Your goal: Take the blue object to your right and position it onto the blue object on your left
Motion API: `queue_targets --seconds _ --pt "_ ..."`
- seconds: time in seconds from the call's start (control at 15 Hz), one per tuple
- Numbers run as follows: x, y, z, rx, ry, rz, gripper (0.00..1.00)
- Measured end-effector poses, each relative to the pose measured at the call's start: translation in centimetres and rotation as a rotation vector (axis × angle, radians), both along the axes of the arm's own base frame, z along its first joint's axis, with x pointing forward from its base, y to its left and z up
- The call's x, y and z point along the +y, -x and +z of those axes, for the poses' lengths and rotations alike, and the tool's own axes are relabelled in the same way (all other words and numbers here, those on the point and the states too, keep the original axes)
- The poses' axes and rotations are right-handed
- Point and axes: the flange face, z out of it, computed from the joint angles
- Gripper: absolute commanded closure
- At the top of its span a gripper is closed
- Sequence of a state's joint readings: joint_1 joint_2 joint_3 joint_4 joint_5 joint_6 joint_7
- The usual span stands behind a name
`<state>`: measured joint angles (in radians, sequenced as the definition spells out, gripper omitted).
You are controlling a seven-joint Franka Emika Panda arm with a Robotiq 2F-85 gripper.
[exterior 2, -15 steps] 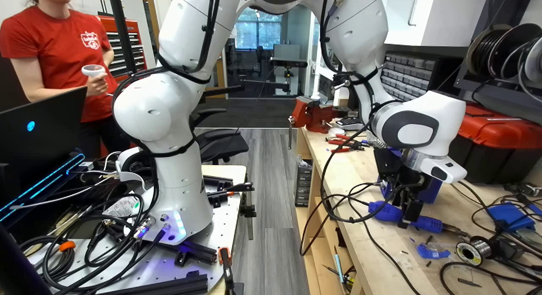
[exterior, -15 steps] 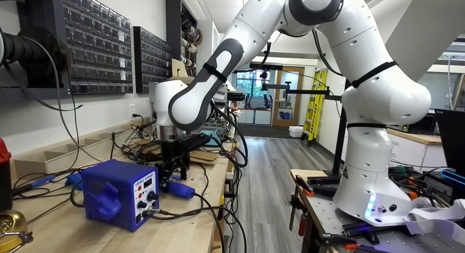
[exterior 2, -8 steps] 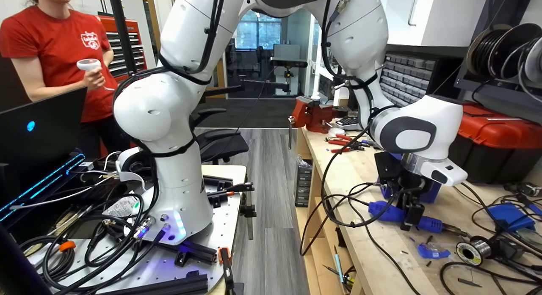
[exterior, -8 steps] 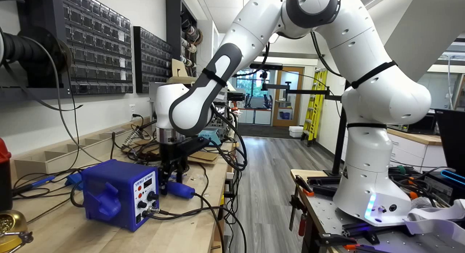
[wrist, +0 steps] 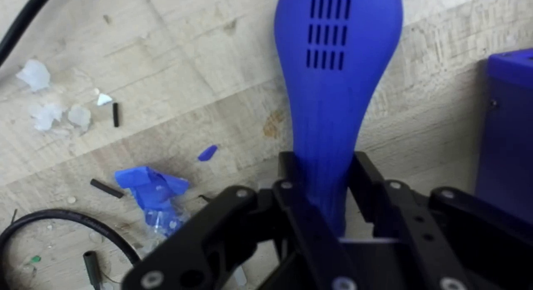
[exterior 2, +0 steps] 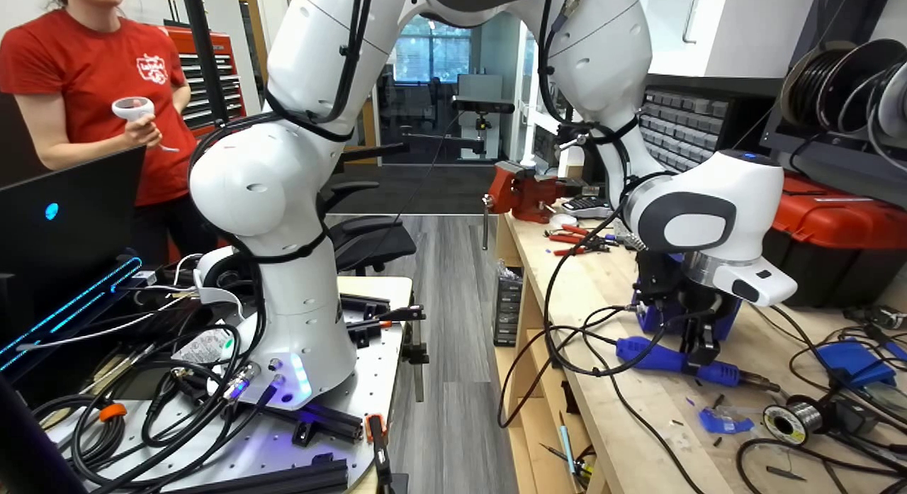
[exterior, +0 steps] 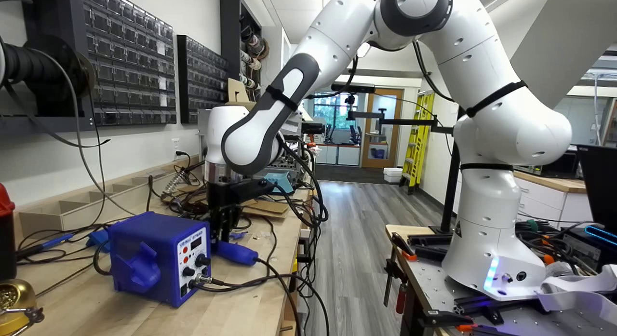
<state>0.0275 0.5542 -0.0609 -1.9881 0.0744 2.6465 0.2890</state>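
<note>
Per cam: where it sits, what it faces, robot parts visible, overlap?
Wrist view: mounted above the end effector, aimed down at the blue handle and bench; only the end effector shows.
Exterior view: stands apart, bench at picture left, facing toward a yellow ladder; arm, base and end effector show.
Exterior view: stands apart, bench at picture right, facing toward a red vise; same robot parts.
Both exterior views share the blue box and blue handle, from roughly opposite directions.
</note>
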Motion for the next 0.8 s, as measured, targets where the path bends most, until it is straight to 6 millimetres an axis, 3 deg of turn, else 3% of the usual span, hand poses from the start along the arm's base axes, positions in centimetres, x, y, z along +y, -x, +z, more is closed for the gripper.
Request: queue_targets --seconds 0.2,0.27,0.33,0.6,0.67,0.8 --pt "-0.9 0.1 0.0 -0.001 -0.016 -0.038 0.90" --pt "-1.3 0.1 0.0 -0.001 -0.017 -0.047 0.69" --pt "-1.7 0.1 0.0 0.000 -0.017 -0.052 0.40" --pt "-2.4 0.3 -0.1 0.007 -0.018 -0.047 0.32" --pt "-2.4 0.3 -0.2 0.008 -0.019 -0.041 0.15" --pt "-2.2 0.4 -0.2 0.016 -0.021 -0.023 0.02"
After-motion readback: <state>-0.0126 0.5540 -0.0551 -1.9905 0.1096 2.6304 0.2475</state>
